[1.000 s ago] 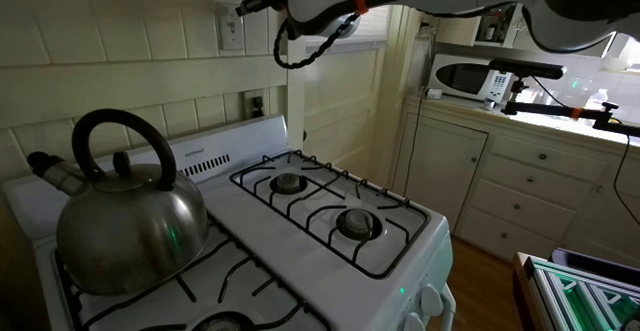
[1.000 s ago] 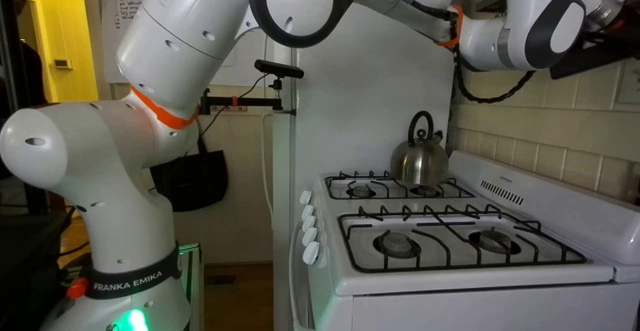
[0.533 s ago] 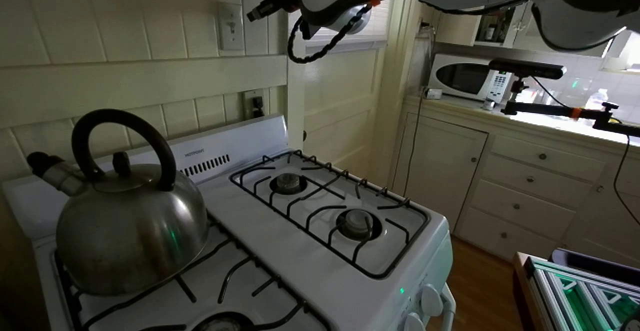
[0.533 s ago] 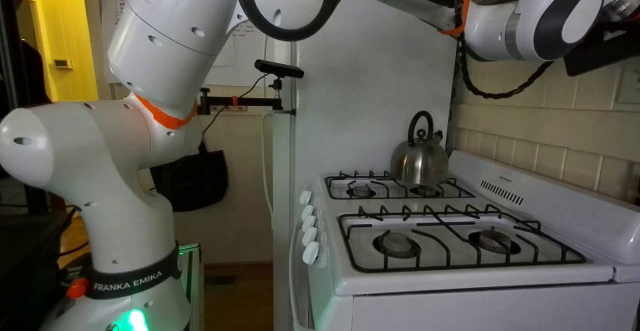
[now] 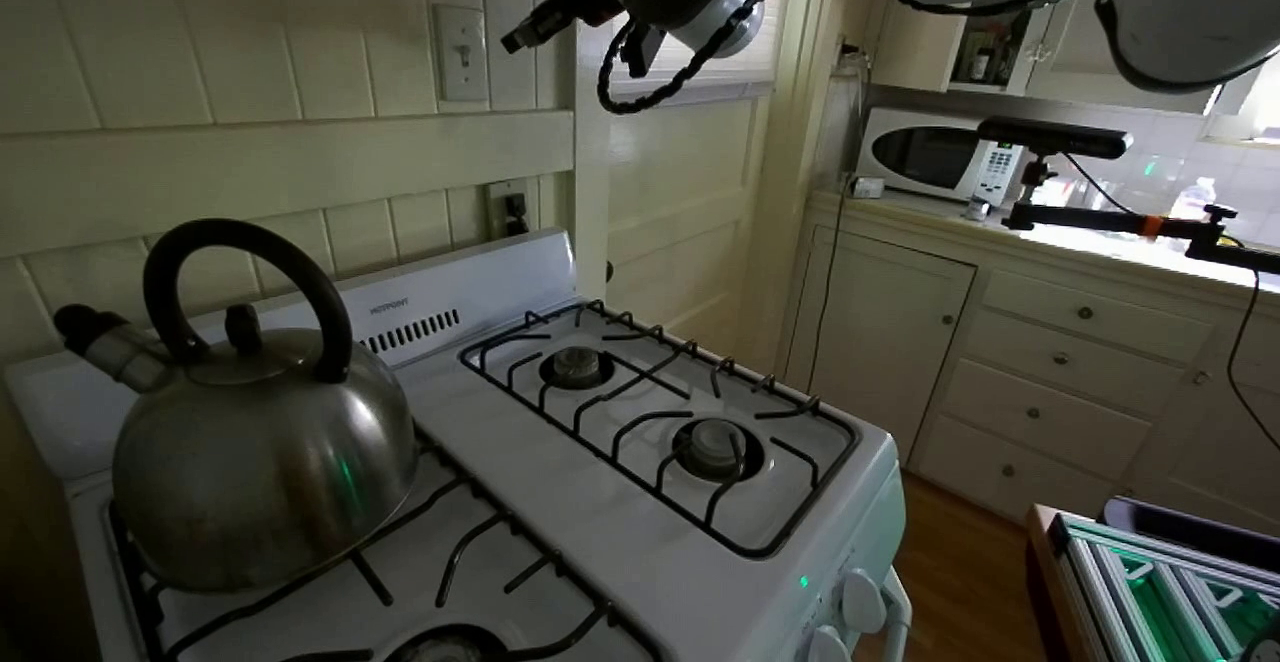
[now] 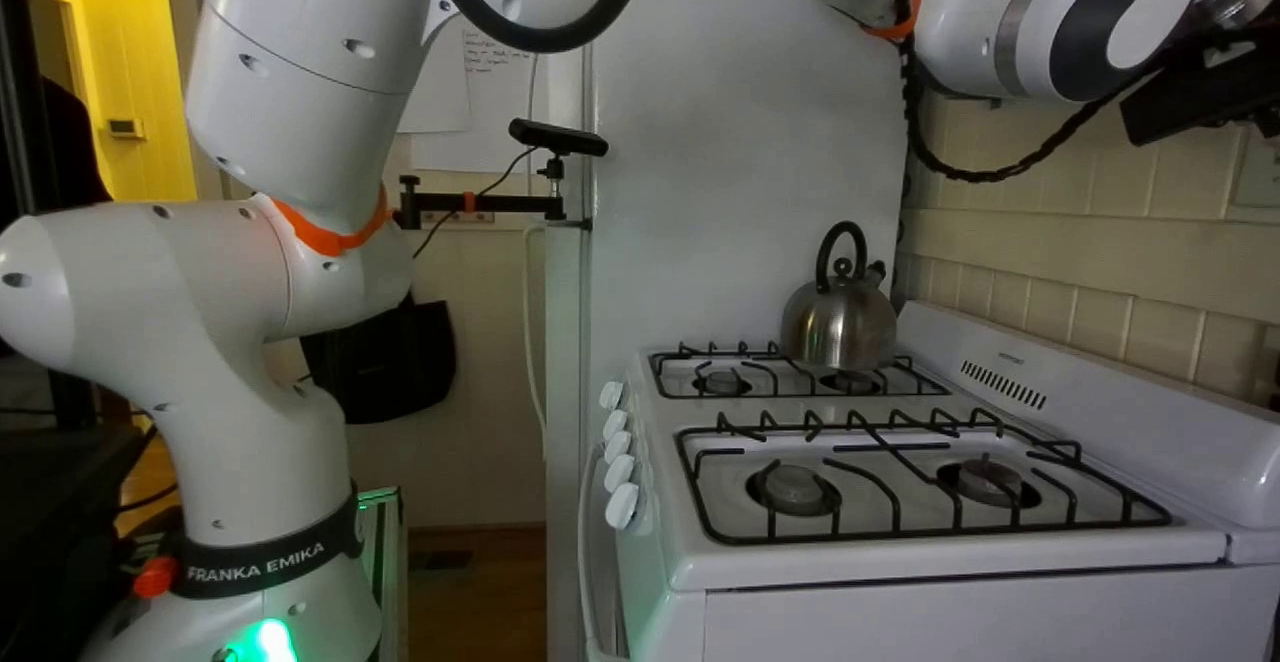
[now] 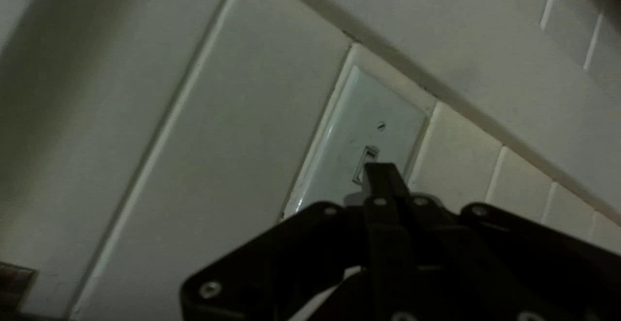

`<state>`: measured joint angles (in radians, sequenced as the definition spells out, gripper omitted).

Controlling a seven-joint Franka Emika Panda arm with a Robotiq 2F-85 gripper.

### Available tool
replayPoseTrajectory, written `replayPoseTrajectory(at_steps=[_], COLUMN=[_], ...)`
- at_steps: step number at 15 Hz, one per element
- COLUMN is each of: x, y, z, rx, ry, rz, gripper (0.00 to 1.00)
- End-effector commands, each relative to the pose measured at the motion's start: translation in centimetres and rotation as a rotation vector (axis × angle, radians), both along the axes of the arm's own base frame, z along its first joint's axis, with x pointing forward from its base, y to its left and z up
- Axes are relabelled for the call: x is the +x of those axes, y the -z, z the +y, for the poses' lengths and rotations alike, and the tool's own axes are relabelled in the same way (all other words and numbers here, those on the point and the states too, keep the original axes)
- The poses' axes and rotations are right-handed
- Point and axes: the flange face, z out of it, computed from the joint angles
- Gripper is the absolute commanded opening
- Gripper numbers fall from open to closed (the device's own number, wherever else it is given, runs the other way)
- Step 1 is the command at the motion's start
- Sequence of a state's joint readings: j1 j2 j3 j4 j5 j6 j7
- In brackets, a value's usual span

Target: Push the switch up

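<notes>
The switch [image 5: 462, 67] is an upright cream-white plate on the panelled wall above the stove. In the wrist view the switch [image 7: 388, 105] is tilted, with its small toggle slot [image 7: 365, 164] at the centre, partly covered by my fingertips. The toggle's exact position is hard to tell in the dim light. My gripper [image 7: 381, 166] is shut with nothing between its fingers. In an exterior view my gripper [image 5: 511, 43] points down and left, just right of the plate, with a gap between them. In another exterior view the fingertips are out of frame.
A steel kettle [image 5: 260, 452] stands on the white stove [image 5: 480, 422], below the gripper. A horizontal wall rail [image 5: 300, 167] runs under the switch. An outlet with a plug [image 5: 508, 207] sits lower on the wall. A cable loop [image 5: 640, 102] hangs from the arm.
My gripper has moved right and slightly down in an exterior view, away from the switch plate, and tilts more downward. The arm behind it has risen and drawn back. The gripper stays shut.
</notes>
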<state>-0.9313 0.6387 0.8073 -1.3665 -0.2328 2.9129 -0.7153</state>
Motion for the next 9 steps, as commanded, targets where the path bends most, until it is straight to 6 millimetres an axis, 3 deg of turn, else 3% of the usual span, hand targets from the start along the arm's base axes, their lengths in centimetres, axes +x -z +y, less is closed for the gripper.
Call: replayPoseTrajectory(at_steps=[1, 9], x=[-1.8, -5.8], y=[0.9, 1.3], z=[0.9, 0.2], rx=[-0.008, -0.016], ry=[-0.054, -0.039], rz=[0.078, 0.141], gripper=[0.00, 0.00])
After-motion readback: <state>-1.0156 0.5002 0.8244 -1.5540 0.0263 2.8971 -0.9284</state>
